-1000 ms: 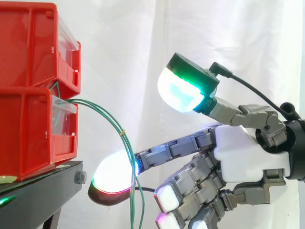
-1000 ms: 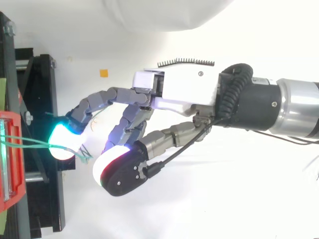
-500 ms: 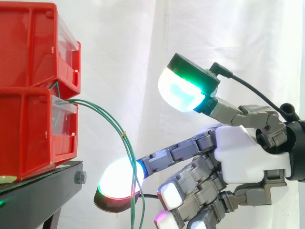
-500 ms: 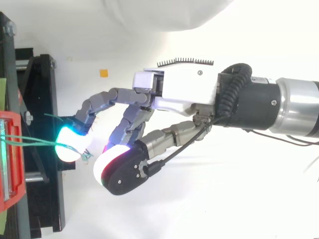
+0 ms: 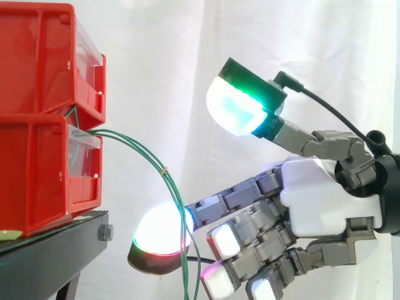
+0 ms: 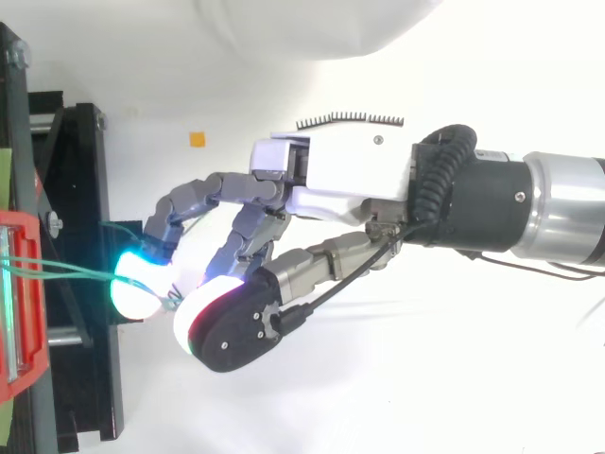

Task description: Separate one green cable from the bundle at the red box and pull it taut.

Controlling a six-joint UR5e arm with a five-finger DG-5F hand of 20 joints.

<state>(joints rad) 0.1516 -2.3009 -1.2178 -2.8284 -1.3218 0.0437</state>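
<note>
Thin green cables come out between the two stacked red bins, arc right and hang down, bound by a small yellow tie. My hand reaches in from the right. One outstretched finger's glowing pad lies against the hanging cables just below the tie. The thumb pad stands high above, well clear of them. The other fingers are bent under the palm. From above, the cables run from the red bin to the cyan pad.
The bins sit on a black stand whose edge is just left of the fingertip. A white curtain hangs behind. In the top view, a small orange marker lies on the white floor beyond the stand.
The outstretched finger has bent back toward the palm, its pad moving right and slightly down. The hanging cables have shifted a little to the right with it.
</note>
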